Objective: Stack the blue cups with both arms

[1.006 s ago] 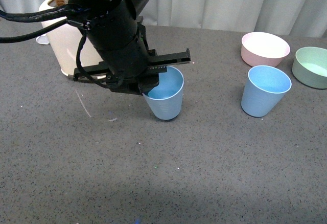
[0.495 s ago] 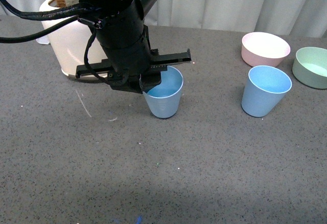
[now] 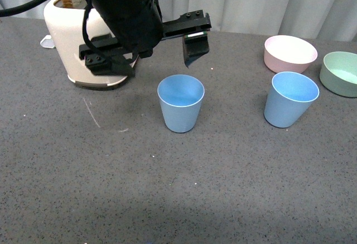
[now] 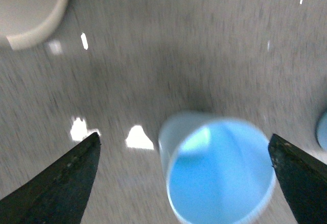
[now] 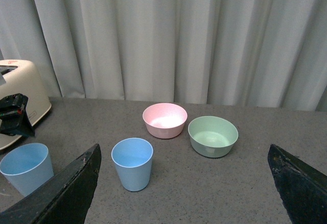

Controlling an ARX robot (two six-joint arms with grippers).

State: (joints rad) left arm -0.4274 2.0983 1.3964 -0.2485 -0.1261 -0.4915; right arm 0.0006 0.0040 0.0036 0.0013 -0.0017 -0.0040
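Now, left gripper (image 3: 153, 66): fingers spread wide, holding nothing. It hangs above and a little behind the left cup (image 3: 180, 103), clear of the rim. Left wrist view is blurred, but the cup's mouth shows below, between my two fingers (image 4: 61, 183), touching neither.

Left cup: upright, mouth up, empty, standing alone on the grey table (image 3: 167, 194). Toaster (image 3: 67, 38) sits behind it, off to the left, apart from it.

Right cup (image 3: 290, 100): upright, empty, well apart from the left cup, so the two are not stacked. It stands just in front of the pink bowl (image 3: 289, 53); the right wrist view shows a gap between them. Green bowl (image 3: 339, 73) is beside the pink bowl, further right.

Right gripper (image 5: 184, 147): fingers wide apart, empty, held high and well back from the table. From its wrist view both cups and both bowls lie ahead, white curtain (image 5: 168, 35) behind. It does not show in the front view.
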